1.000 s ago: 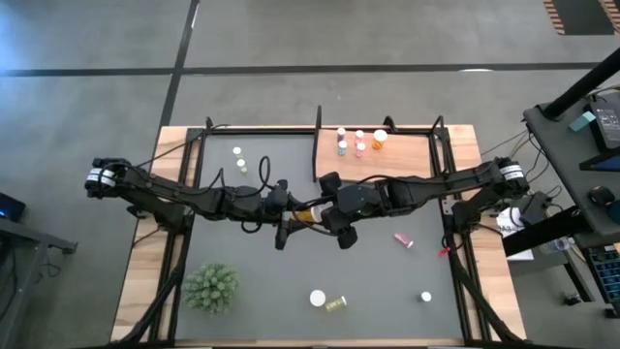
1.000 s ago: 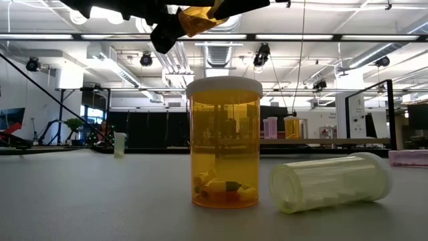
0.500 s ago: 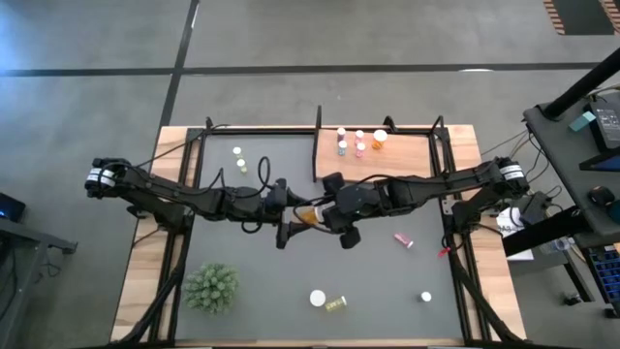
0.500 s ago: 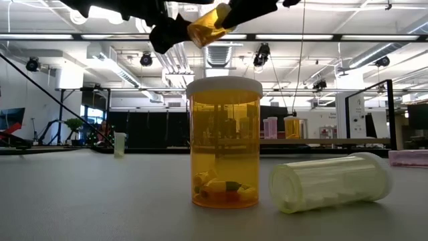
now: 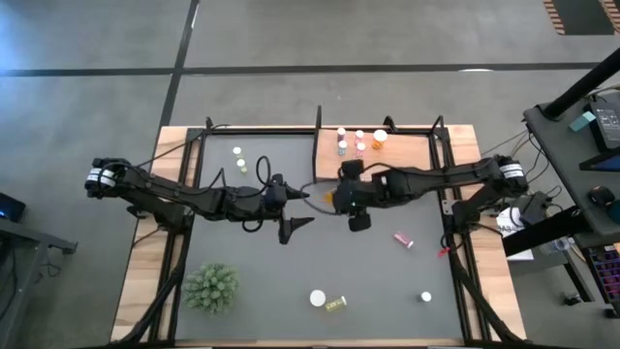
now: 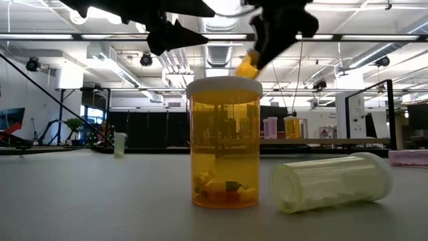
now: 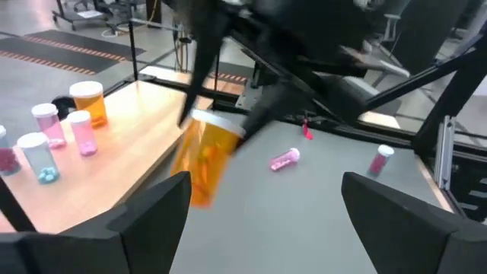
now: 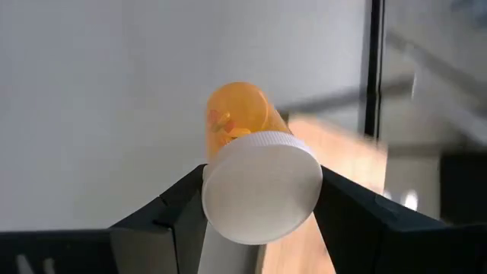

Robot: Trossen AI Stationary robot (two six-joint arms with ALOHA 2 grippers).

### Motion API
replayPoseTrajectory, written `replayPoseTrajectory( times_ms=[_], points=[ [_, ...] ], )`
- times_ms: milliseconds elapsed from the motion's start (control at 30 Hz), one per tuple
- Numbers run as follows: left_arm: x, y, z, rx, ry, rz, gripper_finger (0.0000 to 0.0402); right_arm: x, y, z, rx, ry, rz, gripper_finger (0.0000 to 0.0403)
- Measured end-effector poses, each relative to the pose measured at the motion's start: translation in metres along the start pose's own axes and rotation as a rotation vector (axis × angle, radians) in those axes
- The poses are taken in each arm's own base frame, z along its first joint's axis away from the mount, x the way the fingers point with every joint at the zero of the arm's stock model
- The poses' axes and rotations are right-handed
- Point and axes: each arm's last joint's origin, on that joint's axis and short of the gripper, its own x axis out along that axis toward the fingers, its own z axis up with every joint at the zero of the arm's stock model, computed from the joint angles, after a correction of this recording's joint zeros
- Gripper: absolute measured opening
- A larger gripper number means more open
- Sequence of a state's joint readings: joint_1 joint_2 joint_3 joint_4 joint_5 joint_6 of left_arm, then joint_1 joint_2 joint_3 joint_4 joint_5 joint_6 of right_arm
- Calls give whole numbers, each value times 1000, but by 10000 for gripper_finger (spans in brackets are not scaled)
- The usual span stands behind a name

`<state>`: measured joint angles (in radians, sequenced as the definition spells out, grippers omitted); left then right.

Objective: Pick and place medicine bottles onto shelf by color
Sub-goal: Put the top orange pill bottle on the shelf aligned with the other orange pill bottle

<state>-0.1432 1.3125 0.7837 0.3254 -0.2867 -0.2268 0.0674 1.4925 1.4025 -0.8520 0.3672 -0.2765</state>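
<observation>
Handover done — orange bottle [image 8: 251, 164] clamped at the cap in the right gripper [image 8: 259, 199], up over mid-mat.
Left gripper [image 5: 298, 208] spread wide and empty just beside it. Next, likely — across to the shelf [image 5: 412, 160], down by the orange one there.

Seen from above, your two arms meet over the middle of the mat [image 5: 387, 281]. The shelf [image 5: 412, 160] lies at the mat's far right, with five bottles [image 5: 359, 142] standing along its far edge. The plant [image 5: 211, 288] sits near left; two bottles [image 5: 326, 301] rest near centre, just beside each other.
</observation>
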Motion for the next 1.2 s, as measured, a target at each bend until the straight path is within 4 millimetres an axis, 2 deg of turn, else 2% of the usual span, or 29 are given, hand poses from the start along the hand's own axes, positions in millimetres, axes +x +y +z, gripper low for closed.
replayPoseTrajectory(
  times_ms=[200,433,667,900,1200],
  points=[
    [0,1,-3,7,24,13,325,13,-29,-31,136,214,-4,199],
    [0,1,-4,10,35,15,325,26,-76,-76,306,446,-24,199],
    [0,3,-9,25,86,27,325,34,-119,-118,654,540,-57,199],
    [-1,3,-11,29,101,30,325,51,-135,-141,789,573,-42,199],
    [-1,4,-13,36,120,36,325,76,-137,-146,826,625,4,199]
  ],
)
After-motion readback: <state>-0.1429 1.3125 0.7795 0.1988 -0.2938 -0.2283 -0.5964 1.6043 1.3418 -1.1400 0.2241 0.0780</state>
